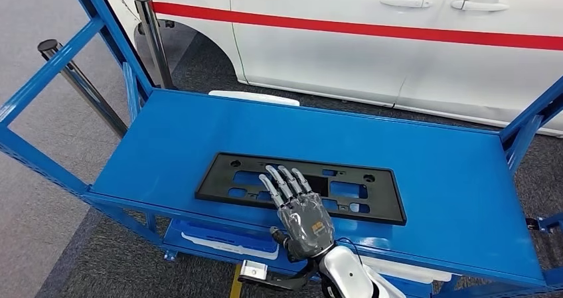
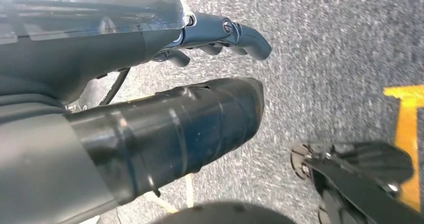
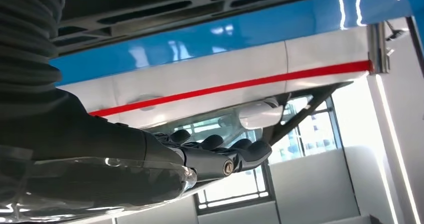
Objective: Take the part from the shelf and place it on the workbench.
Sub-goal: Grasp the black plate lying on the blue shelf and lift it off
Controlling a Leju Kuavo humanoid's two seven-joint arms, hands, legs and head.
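My right hand (image 1: pixel 304 220) is hovering over the near edge of the blue bench (image 1: pixel 431 178), palm down, fingers (image 1: pixel 282 182) stretched flat and apart, grasping nothing. The fingertips are reaching toward 12 o'clock over the part (image 1: pixel 372 195); whether they are touching it I cannot tell. The part, a flat black slotted plate, is lying on the bench, long side parallel to the near edge. A white car (image 1: pixel 345 39) with a red stripe (image 1: pixel 372 29) is standing beyond the bench at 12 o'clock. My left hand (image 2: pixel 150 84) is hanging over grey floor (image 2: pixel 325 49), fingers (image 2: pixel 240 34) stretched open, holding nothing.
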